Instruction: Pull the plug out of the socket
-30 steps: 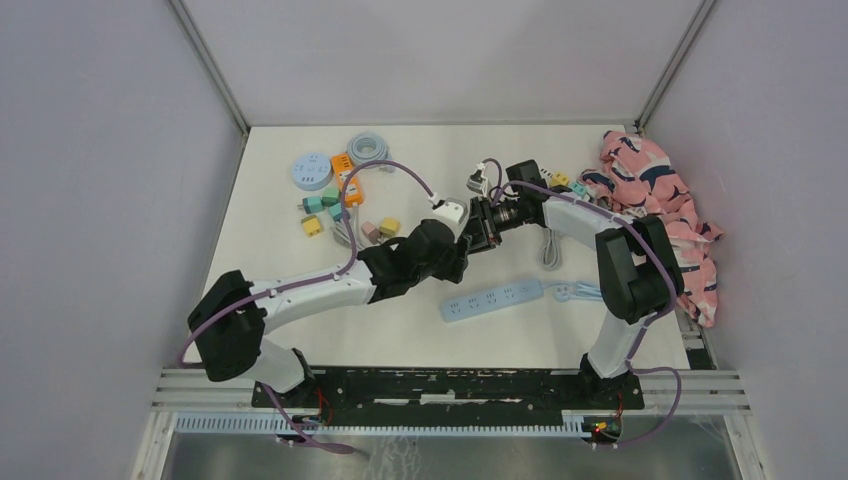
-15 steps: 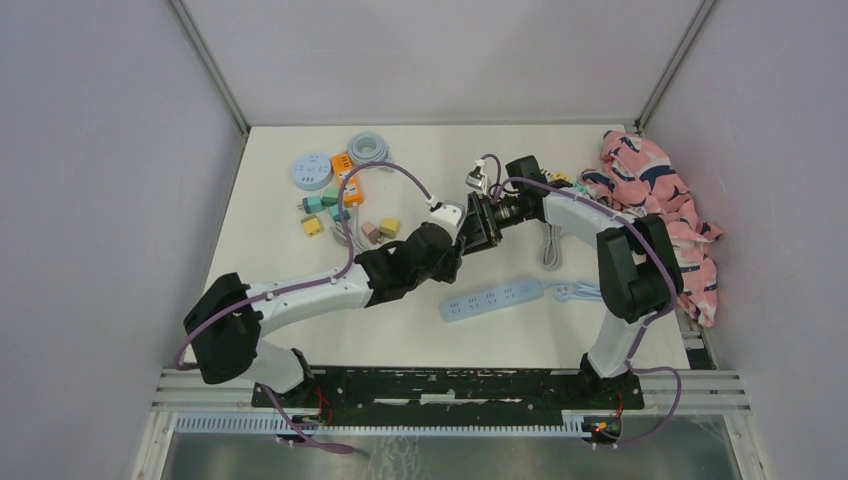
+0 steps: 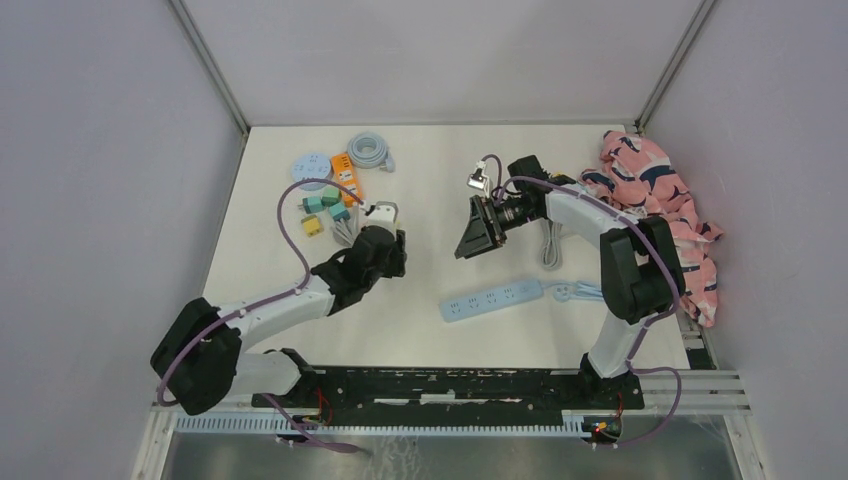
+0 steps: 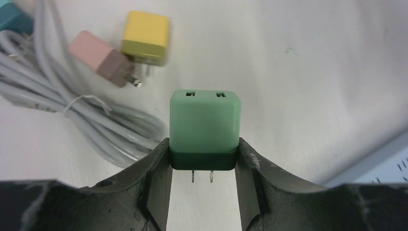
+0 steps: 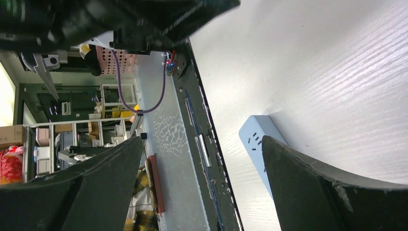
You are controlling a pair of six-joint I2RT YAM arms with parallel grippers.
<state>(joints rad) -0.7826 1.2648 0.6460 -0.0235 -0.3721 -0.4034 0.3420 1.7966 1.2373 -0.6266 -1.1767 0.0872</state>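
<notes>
Since the green plug (image 4: pixel 204 122) is clamped between the fingers of my left gripper (image 4: pixel 202 155), its prongs point back toward my wrist and its body juts straight ahead, free of any socket. Ahead and to the left lie a pink plug (image 4: pixel 98 57) and a yellow plug (image 4: pixel 146 36). My right gripper (image 5: pixel 202 142) stands wide apart and empty, with the power strip (image 5: pixel 255 137) beside one finger. I judge only the put-down remains, and it falls to my left arm.
</notes>
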